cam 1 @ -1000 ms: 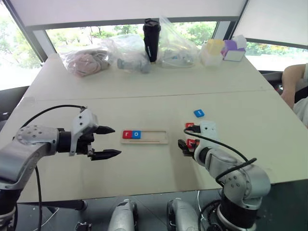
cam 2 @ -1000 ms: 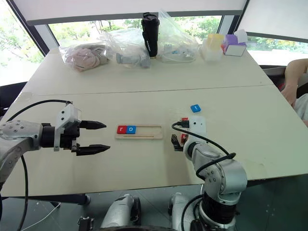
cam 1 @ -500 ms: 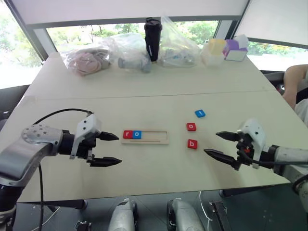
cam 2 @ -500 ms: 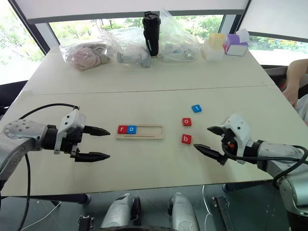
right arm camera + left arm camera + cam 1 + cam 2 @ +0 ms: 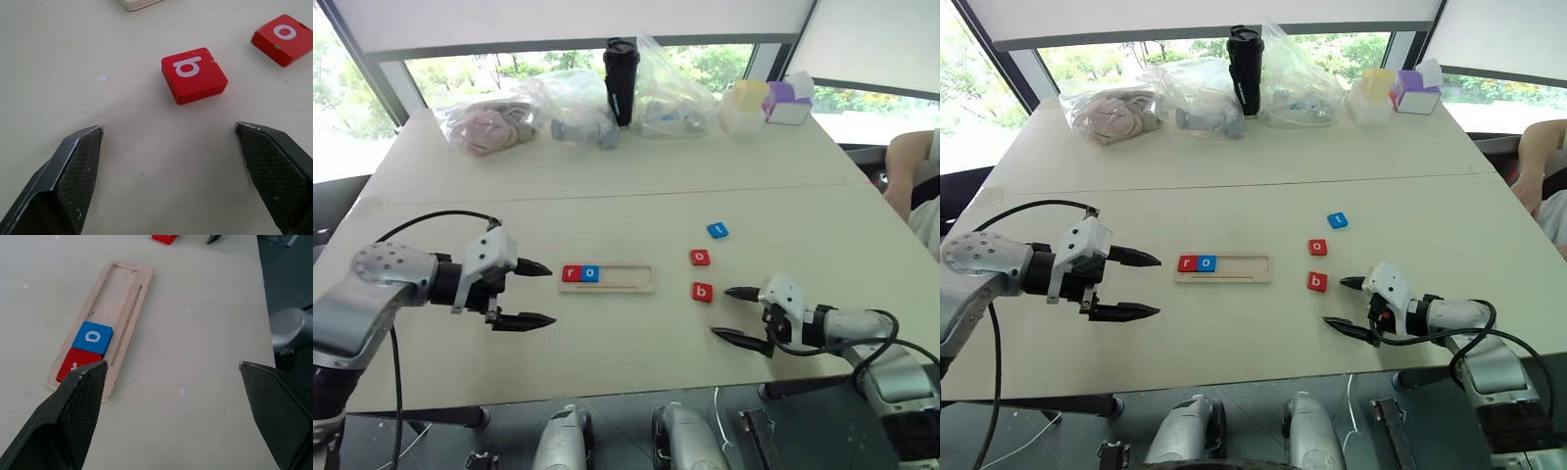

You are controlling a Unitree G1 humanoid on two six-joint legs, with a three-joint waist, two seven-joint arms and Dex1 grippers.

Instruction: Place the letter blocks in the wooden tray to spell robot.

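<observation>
The wooden tray (image 5: 607,277) lies at mid-table with a red "r" block (image 5: 572,273) and a blue "o" block (image 5: 590,273) at its left end; the rest of its groove is bare. Right of it, three loose letter blocks rest on the table: a red "b" (image 5: 703,292), a red "o" (image 5: 701,258) and a blue one (image 5: 718,230). My left gripper (image 5: 548,293) hovers open just left of the tray, holding nothing. My right gripper (image 5: 721,312) is open and low, just right of the red "b" (image 5: 194,74), which lies a little beyond its fingertips.
Along the far edge stand plastic bags (image 5: 489,122), a black tumbler (image 5: 621,80), and a yellow box (image 5: 744,106) beside a purple one (image 5: 787,101). A person's arm (image 5: 911,171) is at the right edge. The table's front edge (image 5: 636,390) runs close below both grippers.
My right arm swung away from over the red blocks to the right, uncovering them, then came down low beside the "b". The left gripper turned slightly in place.
</observation>
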